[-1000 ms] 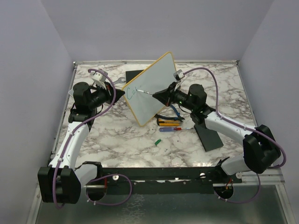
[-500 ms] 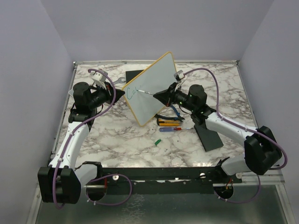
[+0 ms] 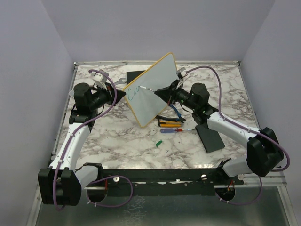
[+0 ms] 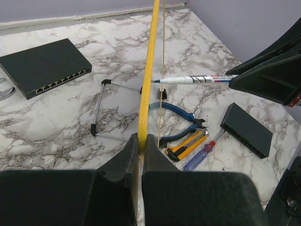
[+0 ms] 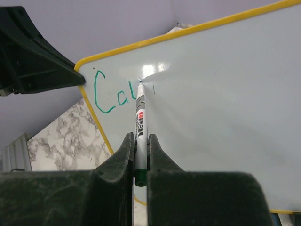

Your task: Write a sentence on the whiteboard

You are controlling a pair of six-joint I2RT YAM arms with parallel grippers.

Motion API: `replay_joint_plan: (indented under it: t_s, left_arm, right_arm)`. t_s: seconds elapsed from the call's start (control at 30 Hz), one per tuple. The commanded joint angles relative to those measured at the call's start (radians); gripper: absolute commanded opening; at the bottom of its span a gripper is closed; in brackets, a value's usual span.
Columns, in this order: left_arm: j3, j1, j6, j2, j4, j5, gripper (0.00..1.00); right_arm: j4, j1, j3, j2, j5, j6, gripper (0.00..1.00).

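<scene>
The whiteboard [image 3: 153, 89], white with a yellow rim, stands tilted on edge at the table's middle. My left gripper [image 3: 123, 92] is shut on its left rim; in the left wrist view the rim [image 4: 148, 70] runs edge-on up from between the pads of the left gripper [image 4: 139, 139]. My right gripper [image 5: 140, 137] is shut on a white marker [image 5: 140, 115]. The marker's tip touches the board just right of the teal letters of the sentence [image 5: 113, 96], which read "Ca" plus a short stroke. From above, the marker [image 3: 147, 89] reaches left from the right gripper [image 3: 159, 92].
A black network switch [image 4: 44, 66] lies behind the board. Blue pliers [image 4: 181, 113], a yellow utility knife [image 4: 188, 146], a screwdriver [image 4: 202, 155] and a wire stand [image 4: 101, 110] lie near the board's foot. A black box [image 3: 210, 137] and a green cap [image 3: 159, 142] lie nearer.
The right gripper has carried the marker tip a little upward on the board beside the letters. The left arm and the whiteboard have stayed still.
</scene>
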Motion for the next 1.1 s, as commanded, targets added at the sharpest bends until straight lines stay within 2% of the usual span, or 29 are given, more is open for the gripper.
replay_joint_plan:
  t_s: [0.0,1.07]
  left_arm:
    - [-0.008,0.002,0.02,-0.027,0.027,0.015,0.0]
    - [-0.006,0.002,0.019,-0.026,0.027,0.013,0.0]
  right_arm:
    - [-0.007,-0.001,0.042,0.002,0.04,-0.028,0.01]
    - [-0.04,0.0,-0.058,-0.002,0.042,-0.007,0.01]
